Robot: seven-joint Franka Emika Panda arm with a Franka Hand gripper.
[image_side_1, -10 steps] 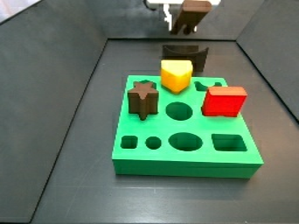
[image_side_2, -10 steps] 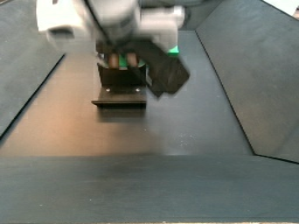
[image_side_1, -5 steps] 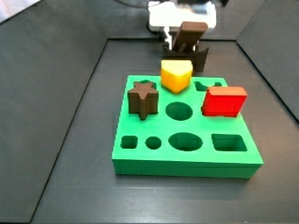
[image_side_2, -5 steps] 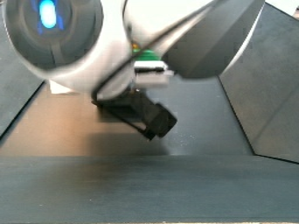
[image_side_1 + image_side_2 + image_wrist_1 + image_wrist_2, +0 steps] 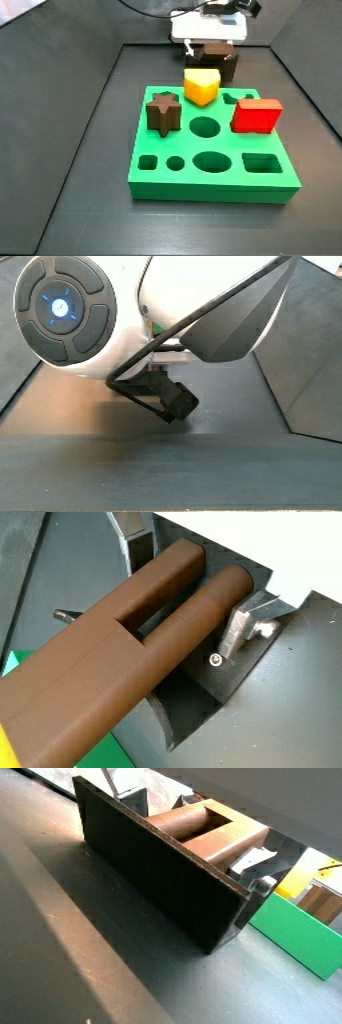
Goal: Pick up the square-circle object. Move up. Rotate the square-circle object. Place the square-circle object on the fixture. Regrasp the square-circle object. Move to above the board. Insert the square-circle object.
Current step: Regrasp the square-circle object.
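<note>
Reddish-brown and long, the square-circle object (image 5: pixel 127 652) fills a wrist view, lying across the fixture (image 5: pixel 154 868), whose dark wall shows in both wrist views. The gripper (image 5: pixel 210 40) stands low over the fixture at the far end of the floor in a side view, just behind the board (image 5: pixel 214 150). The silver plates of the fingers are visible in both wrist views, and they are parted, not closed on the peg.

The step in hand looks like setting the peg on the fixture, or the regrasp that follows. To do it well, the peg should sit fully in the notch, its square end and round end both supported, before the fingers let go; any tilt here would carry into the insertion. For the regrasp, the fingers should close on the flat sides of the square section, squarely across the axis, so that the peg hangs plumb above the board.

Counted in a side view: one green board; standing on it, one yellow block (image 5: pixel 201 86), one red block (image 5: pixel 255 115) and one dark brown star-shaped peg (image 5: pixel 163 112). Five open holes show, one round and small, one square and small, two round and larger, one rectangular. There is one fixture, one square-circle object, one gripper. The other side camera is largely blocked by the robot arm (image 5: pixel 147 316).
</note>
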